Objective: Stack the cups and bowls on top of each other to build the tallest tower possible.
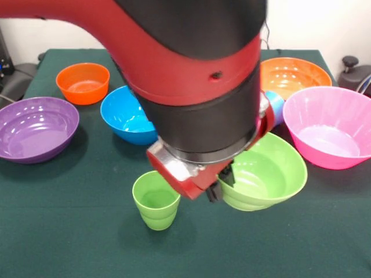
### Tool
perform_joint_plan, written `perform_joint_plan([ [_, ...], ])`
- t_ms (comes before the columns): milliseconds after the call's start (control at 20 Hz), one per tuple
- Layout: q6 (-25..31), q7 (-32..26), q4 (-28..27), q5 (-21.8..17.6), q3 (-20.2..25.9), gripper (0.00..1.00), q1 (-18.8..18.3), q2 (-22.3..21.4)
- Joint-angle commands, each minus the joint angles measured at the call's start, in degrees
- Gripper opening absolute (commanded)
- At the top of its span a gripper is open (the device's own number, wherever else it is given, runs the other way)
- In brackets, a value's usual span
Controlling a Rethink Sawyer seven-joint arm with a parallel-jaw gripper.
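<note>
- At the far left sits the purple bowl, wide and shallow, glossy plastic with faint concentric rings on its inner floor, open side up on the dark green cloth-like table.
- Behind it and a little right is the small orange bowl, round, shiny, upright, close beside the purple one.
- Next comes the blue bowl, deep and glossy; it is upright, and my arm hides its right edge.
- Toward the front stands the lime green cup, upright, with a stepped lower part and a smooth rim, narrower than any bowl. It is just beside my wrist housing in the picture.
- My arm fills the middle: smooth red shell above, a black cylinder below, then a red and grey block. My gripper shows only as a dark bit under that block at the green bowl's left rim; I cannot tell how it stands.
- The green bowl is tilted with its opening facing the camera, ridged low down on the outside.
- A light blue cup peeks out behind my wrist, mostly hidden.
- Behind is the large yellow-orange bowl, ribbed inside.
- Far right, the big pink bowl, glossy and slightly translucent.
- I can read no writing or labels anywhere.
</note>
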Motion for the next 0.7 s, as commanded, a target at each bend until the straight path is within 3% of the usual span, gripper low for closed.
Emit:
perform_joint_plan([
  [50,4.03,-22.56,-6.26,-11.50,3.17,0.00,-2.14,-1.22],
  [700,4.15,-28.58,-6.59,-22.01,10.15,0.00,-6.00,-1.58],
])
